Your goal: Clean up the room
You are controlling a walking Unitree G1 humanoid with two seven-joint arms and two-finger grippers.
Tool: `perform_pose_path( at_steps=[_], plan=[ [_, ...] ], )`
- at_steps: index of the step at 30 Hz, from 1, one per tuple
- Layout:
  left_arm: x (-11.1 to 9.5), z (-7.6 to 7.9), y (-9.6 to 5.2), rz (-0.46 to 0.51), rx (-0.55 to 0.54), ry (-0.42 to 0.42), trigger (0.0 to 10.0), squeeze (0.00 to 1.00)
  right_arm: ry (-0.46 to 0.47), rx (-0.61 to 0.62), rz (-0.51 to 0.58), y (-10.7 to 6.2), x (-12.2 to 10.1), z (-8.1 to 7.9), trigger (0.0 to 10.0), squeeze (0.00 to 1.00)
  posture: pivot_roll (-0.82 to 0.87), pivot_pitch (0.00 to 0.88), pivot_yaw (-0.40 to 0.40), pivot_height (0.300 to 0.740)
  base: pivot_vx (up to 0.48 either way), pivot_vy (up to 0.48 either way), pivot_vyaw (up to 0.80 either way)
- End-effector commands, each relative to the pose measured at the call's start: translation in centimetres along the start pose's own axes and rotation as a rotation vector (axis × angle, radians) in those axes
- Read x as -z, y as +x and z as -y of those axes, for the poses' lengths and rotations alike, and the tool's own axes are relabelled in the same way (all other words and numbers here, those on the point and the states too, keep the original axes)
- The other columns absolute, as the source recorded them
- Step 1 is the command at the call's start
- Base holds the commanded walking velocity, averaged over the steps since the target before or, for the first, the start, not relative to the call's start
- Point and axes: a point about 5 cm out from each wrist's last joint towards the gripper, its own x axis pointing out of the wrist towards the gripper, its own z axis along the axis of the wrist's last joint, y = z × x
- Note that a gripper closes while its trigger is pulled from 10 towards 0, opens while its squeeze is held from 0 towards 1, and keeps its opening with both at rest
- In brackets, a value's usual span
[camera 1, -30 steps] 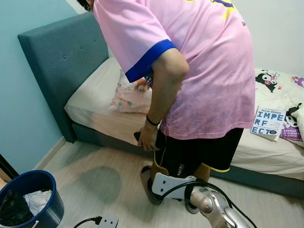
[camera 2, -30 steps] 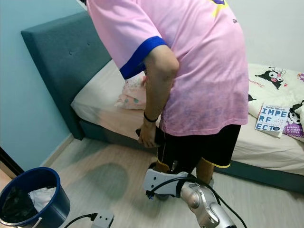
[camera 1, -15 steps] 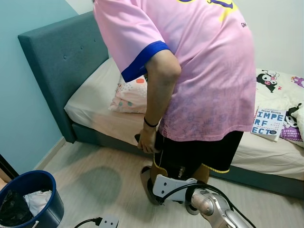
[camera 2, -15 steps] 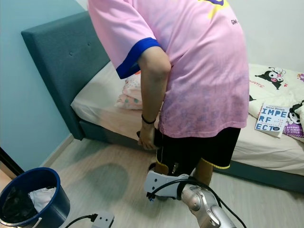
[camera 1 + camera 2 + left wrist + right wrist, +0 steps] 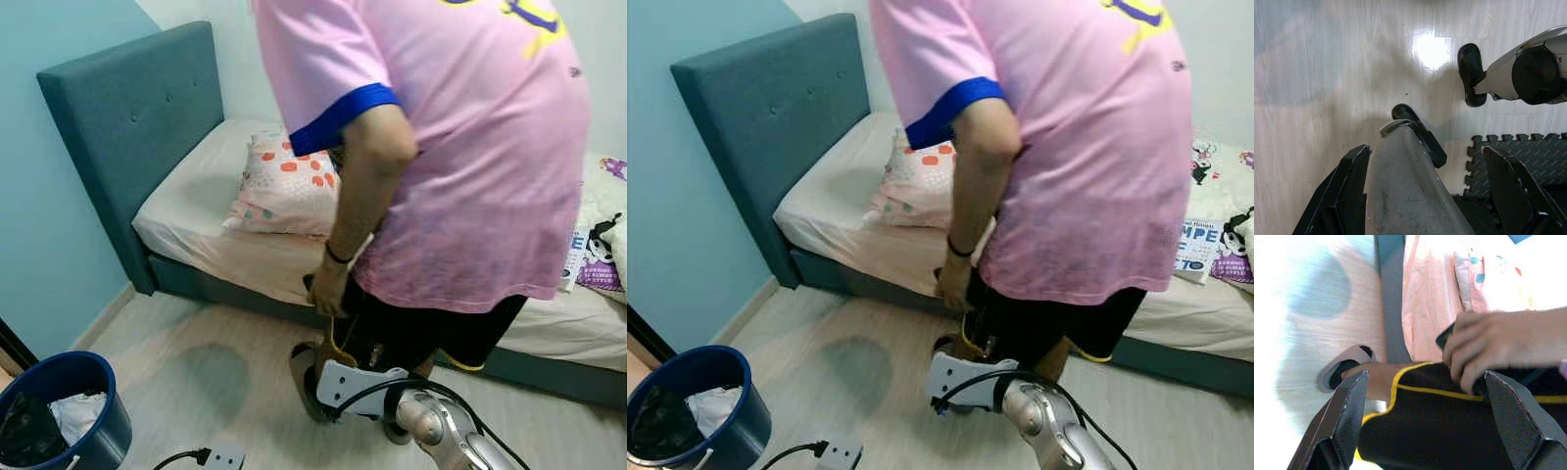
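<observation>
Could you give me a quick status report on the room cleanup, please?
Right gripper open, raised at the person. Left gripper open, idle over floor. Nothing held. Person stands between robot and bed, blocking it.

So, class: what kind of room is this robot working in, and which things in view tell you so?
Most likely a bedroom in a home. A bed with a padded blue headboard stands against the wall, a patterned pillow lies on its mattress, and a book rests further along it.
</observation>
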Motion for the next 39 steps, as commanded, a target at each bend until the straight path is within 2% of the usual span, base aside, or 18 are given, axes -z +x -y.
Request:
perform_pose_path(
  at_steps=[1, 17, 39],
  plan=[
    [0.46, 0.23, 0.00, -0.022, 0.012, 0.003, 10.0, 0.00, 0.006, 0.001, 0.017, -0.21, -0.17, -0.04, 10.0, 0.05, -0.22, 0.022, -0.010, 0.740, 0.000, 0.000, 0.00],
    [0.48, 0.66, 0.07, -0.024, 0.026, 0.002, 10.0, 0.00, 0.027, 0.012, 0.027, -0.61, 0.19, 0.17, 10.0, 0.05, -0.23, 0.030, -0.021, 0.740, 0.000, 0.000, 0.00],
    [0.84, 0.01, -0.10, -0.034, 0.016, 0.013, 10.0, 0.00, 0.074, 0.026, 0.056, -0.42, -0.43, -0.20, 10.0, 0.05, -0.21, 0.055, -0.012, 0.740, 0.000, 0.000, 0.00]
  ],
)
